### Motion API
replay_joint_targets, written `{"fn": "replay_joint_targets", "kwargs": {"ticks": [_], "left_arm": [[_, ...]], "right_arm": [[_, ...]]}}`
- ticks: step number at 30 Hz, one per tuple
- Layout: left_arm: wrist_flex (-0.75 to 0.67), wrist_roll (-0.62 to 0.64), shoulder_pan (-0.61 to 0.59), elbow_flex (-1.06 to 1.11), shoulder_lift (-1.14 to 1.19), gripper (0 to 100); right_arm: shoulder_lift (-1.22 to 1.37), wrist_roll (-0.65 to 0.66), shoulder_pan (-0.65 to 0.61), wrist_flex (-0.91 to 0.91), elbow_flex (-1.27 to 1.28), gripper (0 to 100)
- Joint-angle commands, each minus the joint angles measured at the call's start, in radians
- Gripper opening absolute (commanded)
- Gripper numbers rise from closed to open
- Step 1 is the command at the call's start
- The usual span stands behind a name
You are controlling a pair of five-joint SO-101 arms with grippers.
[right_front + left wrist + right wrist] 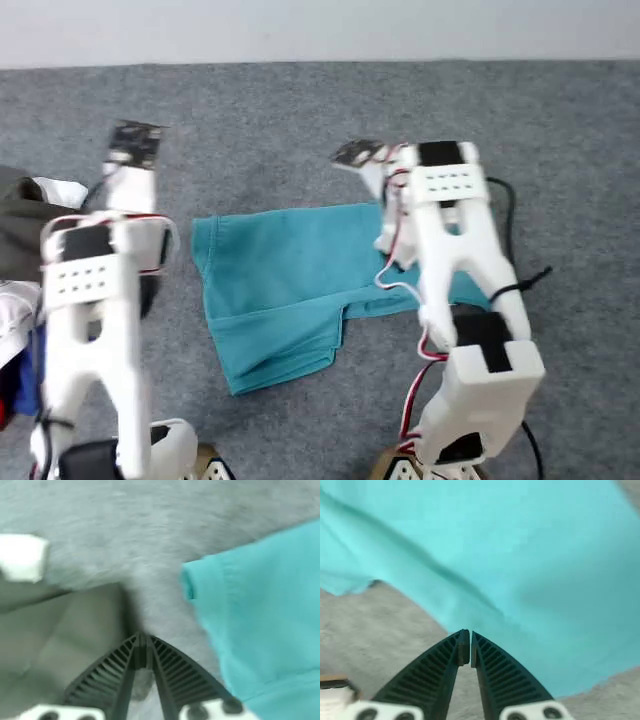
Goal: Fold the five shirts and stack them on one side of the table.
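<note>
The job looks early to me: one teal shirt (280, 290) lies mid-desk (560, 150), partly folded, with a flap doubled over at its near edge and a sleeve sticking out at the near left. A heap of other shirts (22, 225) sits at the left edge, rumpled rather than stacked as far as I can judge. My left gripper (142, 641) hangs over bare desk just beside the shirt's corner, pinched together and empty. My right gripper (466, 636) is also closed on nothing, at the shirt's border.
</note>
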Motion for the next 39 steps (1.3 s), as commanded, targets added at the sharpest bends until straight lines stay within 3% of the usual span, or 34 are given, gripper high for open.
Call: {"fn": "replay_joint_targets", "kwargs": {"ticks": [1, 9, 15, 20, 24, 31, 39], "left_arm": [[0.041, 0.017, -0.100, -0.042, -0.104, 1], [0.054, 0.071, -0.319, -0.042, -0.181, 1], [0.061, 0.074, -0.436, -0.041, -0.186, 1], [0.061, 0.074, -0.459, -0.041, -0.187, 1], [0.061, 0.083, -0.460, -0.041, -0.187, 1], [0.061, 0.115, -0.460, -0.041, -0.187, 1], [0.060, 0.115, -0.459, -0.041, -0.184, 1]], "right_arm": [[-0.054, -0.040, -0.076, 0.019, -0.002, 1.0], [0.082, -0.100, -0.220, -0.081, 0.161, 1.0], [0.090, -0.104, -0.288, -0.021, 0.138, 1.0], [-0.010, -0.101, -0.289, 0.042, 0.035, 1.0], [-0.033, -0.101, -0.285, -0.015, -0.006, 1.0], [0.128, -0.104, -0.242, -0.124, -0.005, 1.1], [0.254, -0.109, -0.308, -0.008, -0.005, 1.1]]}}
